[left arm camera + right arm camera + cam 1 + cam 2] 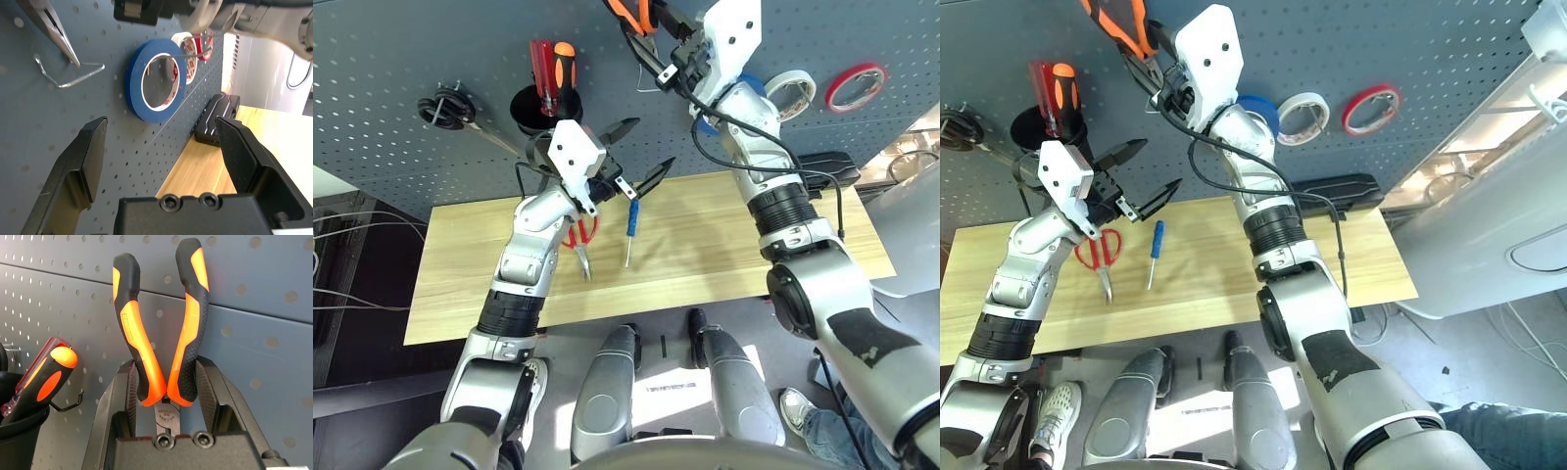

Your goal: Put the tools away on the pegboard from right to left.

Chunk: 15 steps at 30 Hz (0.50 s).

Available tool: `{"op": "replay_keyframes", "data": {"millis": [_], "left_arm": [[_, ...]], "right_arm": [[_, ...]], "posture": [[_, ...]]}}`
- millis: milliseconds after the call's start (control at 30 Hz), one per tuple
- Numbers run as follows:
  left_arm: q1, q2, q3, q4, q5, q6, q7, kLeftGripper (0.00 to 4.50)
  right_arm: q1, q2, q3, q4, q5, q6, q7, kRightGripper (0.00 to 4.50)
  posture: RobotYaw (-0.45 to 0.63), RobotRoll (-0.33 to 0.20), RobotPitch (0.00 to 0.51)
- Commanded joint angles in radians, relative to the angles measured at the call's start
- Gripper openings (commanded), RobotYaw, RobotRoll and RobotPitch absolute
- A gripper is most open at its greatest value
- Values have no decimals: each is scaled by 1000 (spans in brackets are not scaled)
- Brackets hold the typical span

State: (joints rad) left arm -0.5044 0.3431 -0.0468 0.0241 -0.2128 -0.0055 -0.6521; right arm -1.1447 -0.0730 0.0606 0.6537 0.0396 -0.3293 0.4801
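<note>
- The pegboard (431,59), a large grey-blue perforated panel, stood upright behind the wooden table (705,255); everything below is placed against it.
- The right arm reached up to the pegboard, and the right gripper (166,391) was clamped on the orange-and-black-handled pliers (161,333), its two black fingers pressing the handles from either side near the pivot, handles pointing away from the wrist.
- In the left wrist view the pliers' nose (54,29) lay close against the board just beside a bent metal hook (68,73); whether it touched the hook I cannot tell.
- The left gripper (631,162) hung in front of the pegboard's lower edge, above the table, its fingers spread wide apart with nothing between them.
- A black cup (533,108) was fixed to the pegboard, holding a red screwdriver and an orange screwdriver (565,69) standing handle-up.
- The blue tape roll (151,81) hung flat on the pegboard from a hook, beside the white tape roll (1301,116) and, further along, the red tape roll (1371,108).
- A black case (1337,196) lay on the table against the foot of the pegboard.
- The red-handled scissors (1102,257) lay flat on the table, well short of the pegboard, under the left arm.
- The slim blue-handled screwdriver (1154,253) lay on the table just beside the scissors, apart from them.
</note>
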Motion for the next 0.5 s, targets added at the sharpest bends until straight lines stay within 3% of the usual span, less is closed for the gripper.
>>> {"op": "replay_keyframes", "data": {"millis": [33,500], "left_arm": [[18,14,-7,-11,7,12,-13,4500],[14,36,-6,-18,1,42,-37,4500]], "right_arm": [[-2,7,33,-100,-22,12,2,1901],[40,9,42,-172,-42,88,-39,1901]], "posture": [[184,0,328],[180,0,344]]}}
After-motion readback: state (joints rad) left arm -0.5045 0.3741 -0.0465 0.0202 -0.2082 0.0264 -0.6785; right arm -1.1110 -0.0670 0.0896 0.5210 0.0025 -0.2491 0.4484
